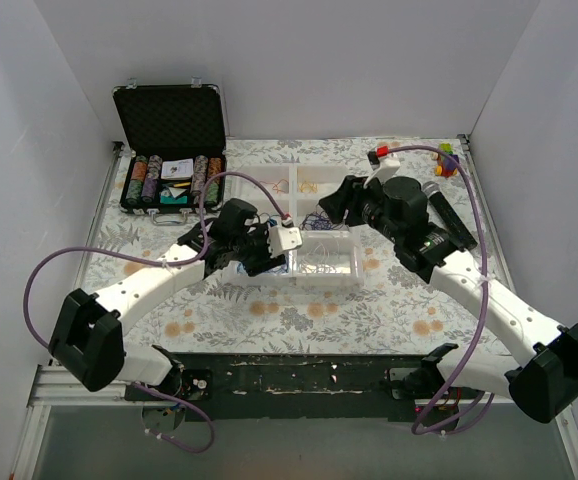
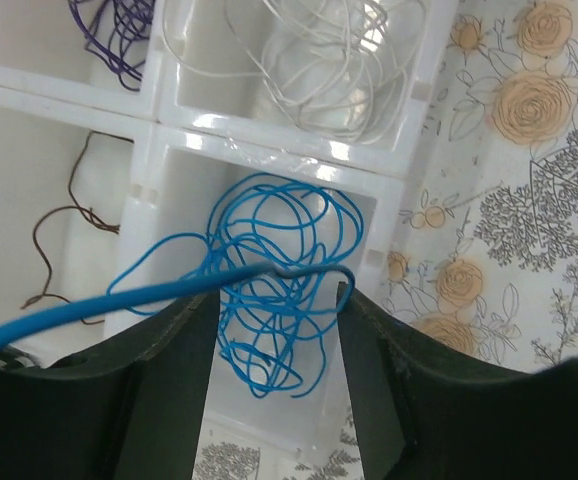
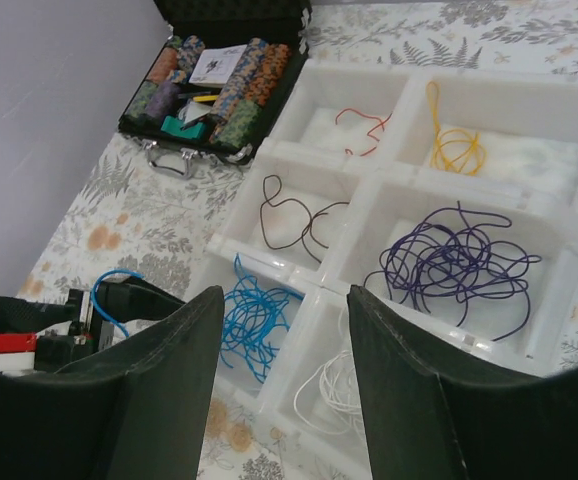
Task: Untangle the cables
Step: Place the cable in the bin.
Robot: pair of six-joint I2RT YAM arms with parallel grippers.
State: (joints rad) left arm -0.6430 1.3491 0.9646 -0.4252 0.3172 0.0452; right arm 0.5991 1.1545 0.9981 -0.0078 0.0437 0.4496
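Note:
The cables lie sorted by colour in a white compartment tray (image 1: 299, 287). In the right wrist view it holds a blue tangle (image 3: 254, 320), a purple tangle (image 3: 449, 265), white wires (image 3: 334, 385), a brown wire (image 3: 294, 215), a red wire (image 3: 359, 125) and a yellow wire (image 3: 454, 150). My left gripper (image 2: 276, 295) is open right above the blue tangle (image 2: 274, 300). One blue strand (image 2: 99, 305) runs loose across its left finger. In the top view the left gripper (image 1: 269, 258) is at the tray's near left corner. My right gripper (image 3: 286, 295) is open and empty above the tray, and it shows in the top view (image 1: 331, 205).
An open black case of poker chips (image 1: 169, 140) stands at the far left. Small coloured blocks (image 1: 447, 160) and a dark long object (image 1: 449, 215) lie at the far right. The tablecloth is floral. White walls enclose the table.

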